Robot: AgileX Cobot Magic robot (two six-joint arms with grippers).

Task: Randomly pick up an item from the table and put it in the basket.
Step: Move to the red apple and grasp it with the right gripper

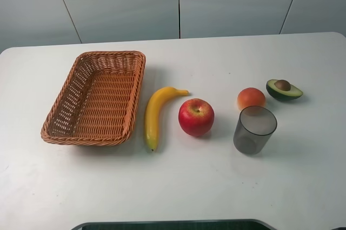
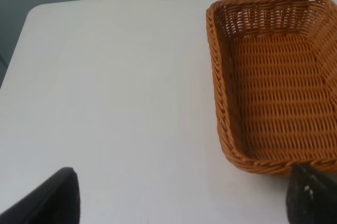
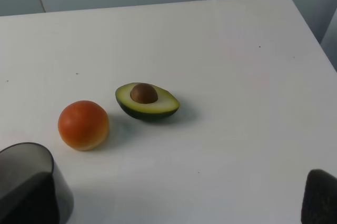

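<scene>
Apple (image 1: 196, 117): red, yellow-streaked near the stem, sitting on the table (image 1: 173, 187) between banana (image 1: 157, 115) and grey cup (image 1: 254, 129), apart from the basket (image 1: 97, 100).
Left gripper (image 2: 181, 197): hovering beside the basket, spread wide, holding nothing.
Right gripper (image 3: 174, 203): seemingly gaping too, both fingers showing.

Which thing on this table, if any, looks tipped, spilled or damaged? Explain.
Nothing stands out. The brown woven wicker basket sits flat, the grey translucent cup stands upright, and the red apple, yellow banana, orange-pink round fruit and halved green avocado look undamaged.

Red apple (image 1: 196, 116) upright, apart from basket (image 1: 65, 106)
</scene>
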